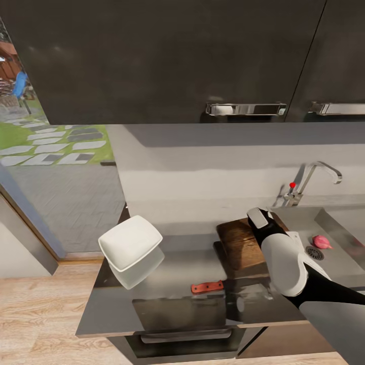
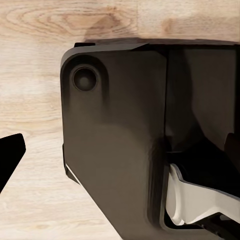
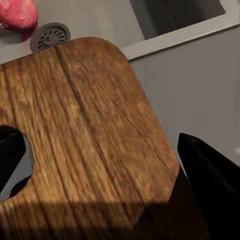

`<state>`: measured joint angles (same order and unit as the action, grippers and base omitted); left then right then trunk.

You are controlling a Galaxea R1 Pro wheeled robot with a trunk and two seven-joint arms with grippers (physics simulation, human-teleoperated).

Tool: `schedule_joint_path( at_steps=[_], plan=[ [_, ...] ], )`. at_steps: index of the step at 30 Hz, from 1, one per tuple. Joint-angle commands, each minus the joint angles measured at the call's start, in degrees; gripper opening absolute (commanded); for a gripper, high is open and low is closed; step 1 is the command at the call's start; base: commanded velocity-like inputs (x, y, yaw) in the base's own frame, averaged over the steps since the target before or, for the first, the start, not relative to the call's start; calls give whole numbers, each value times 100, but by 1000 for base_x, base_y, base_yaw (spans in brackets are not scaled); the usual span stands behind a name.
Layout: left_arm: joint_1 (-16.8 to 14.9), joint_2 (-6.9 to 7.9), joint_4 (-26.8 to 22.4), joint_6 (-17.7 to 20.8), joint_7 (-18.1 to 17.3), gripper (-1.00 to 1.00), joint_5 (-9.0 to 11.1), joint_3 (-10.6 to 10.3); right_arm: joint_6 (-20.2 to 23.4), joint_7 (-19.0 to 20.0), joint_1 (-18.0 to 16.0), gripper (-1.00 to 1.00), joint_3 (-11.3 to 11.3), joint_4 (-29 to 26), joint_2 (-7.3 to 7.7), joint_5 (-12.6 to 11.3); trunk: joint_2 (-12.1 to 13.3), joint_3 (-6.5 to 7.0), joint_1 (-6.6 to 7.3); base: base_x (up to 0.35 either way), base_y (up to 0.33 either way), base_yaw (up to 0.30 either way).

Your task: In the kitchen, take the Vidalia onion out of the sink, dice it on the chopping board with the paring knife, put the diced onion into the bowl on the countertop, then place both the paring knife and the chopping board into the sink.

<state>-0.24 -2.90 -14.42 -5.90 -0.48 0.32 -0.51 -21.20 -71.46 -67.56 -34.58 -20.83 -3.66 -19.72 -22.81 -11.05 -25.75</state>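
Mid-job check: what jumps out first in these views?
The right arm stretches over the brown board, its claw hovering just above the wood near the handle hole. The pink onion lies in the sink beside the drain. A white bowl sits at the counter's left end, with the red-handled knife near the front edge.

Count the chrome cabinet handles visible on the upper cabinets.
2. One handle sits on the wide door above the chopping board; the other handle is cut off by the head view's right edge. More may lie beyond.
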Motion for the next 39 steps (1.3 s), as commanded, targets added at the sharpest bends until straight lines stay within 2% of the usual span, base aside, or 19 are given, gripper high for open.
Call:
schedule_joint_path(
  at_steps=[1, 15, 18, 21, 24, 31, 39],
  plan=[
    [-3, 0, 1, -16, -5, 100, 3, -5, -29, -7, -3, -100, -5, -5, 4, -23, -11, -11, -3, 0, 0, 0],
    [-3, 0, 1, -16, -12, 100, 3, -10, -66, -166, -3, -100, -8, 321, 0, -91, -11, -11, -3, 0, 0, 0],
    [-3, 0, 2, -16, -13, 100, 3, -10, -134, -172, -3, -100, -12, 381, 8, -393, -11, -11, -3, 0, 0, 0],
    [-3, -10, 6, -12, -14, 100, 4, -11, -259, -162, -3, -100, -10, 416, 19, -849, -11, -11, -3, 0, 0, 0],
    [-3, -36, 56, -9, -14, 100, 4, -12, -308, -153, -3, -100, -7, 432, 21, -997, -11, -11, -3, 0, 0, 0],
    [-3, -92, 144, -8, -14, 100, 3, -19, -392, -164, -3, -100, -5, 436, 15, -1076, -11, -11, -3, 1, 0, 0],
    [-3, -91, 150, -8, -14, 100, 3, -19, -710, -173, -3, -100, -3, 448, 11, -1078, -11, -11, -3, 125, 0, 0]
  ],
)
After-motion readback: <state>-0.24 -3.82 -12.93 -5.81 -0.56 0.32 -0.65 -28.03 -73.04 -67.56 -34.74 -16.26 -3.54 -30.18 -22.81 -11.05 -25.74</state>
